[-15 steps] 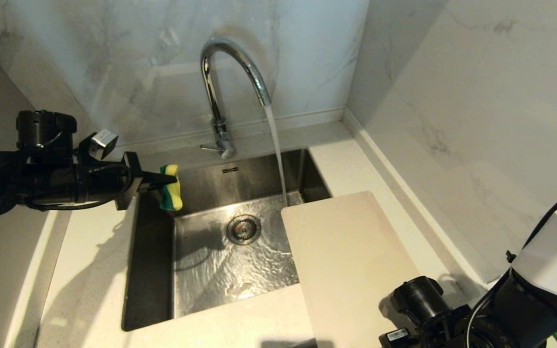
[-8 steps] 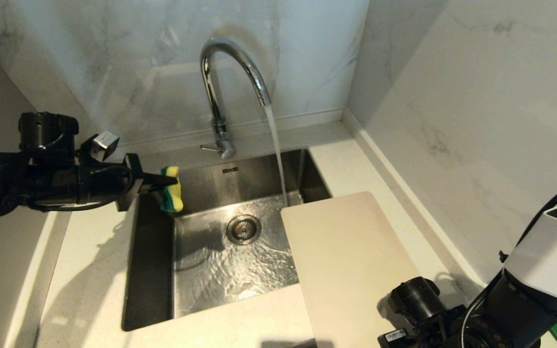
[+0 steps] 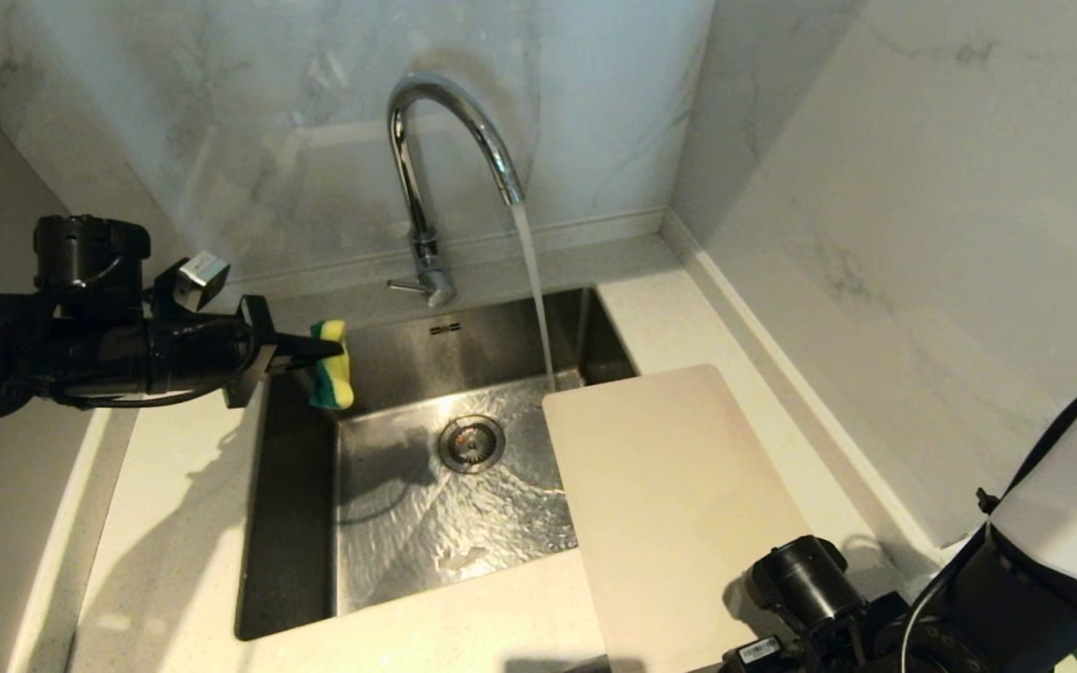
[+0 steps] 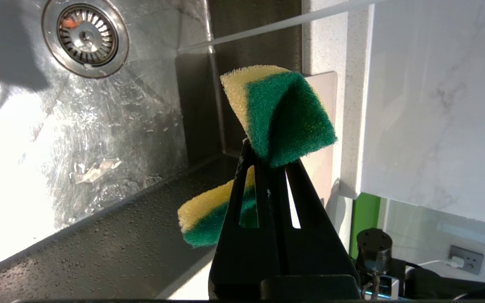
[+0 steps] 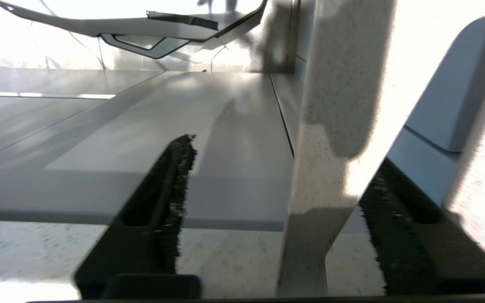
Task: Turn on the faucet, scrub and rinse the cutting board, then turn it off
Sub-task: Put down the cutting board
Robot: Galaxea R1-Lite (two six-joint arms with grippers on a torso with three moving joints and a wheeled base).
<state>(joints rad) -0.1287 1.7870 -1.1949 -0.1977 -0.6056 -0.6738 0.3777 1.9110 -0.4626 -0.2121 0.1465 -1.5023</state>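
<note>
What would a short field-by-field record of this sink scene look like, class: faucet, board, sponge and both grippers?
faucet: faucet running, stream falling into the sink just beyond the board's far edge
cutting board: cutting board lying flat on the counter to the right, its left part overhanging the sink
sponge: yellow-green sponge pinched and folded
left gripper: left gripper shut on the sponge, above the sink's left rim
right gripper: right gripper with fingers apart at the board's near end, holding nothing

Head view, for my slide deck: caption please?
Left claw holds sponge at sink while faucet runs beside cutting board.
</note>
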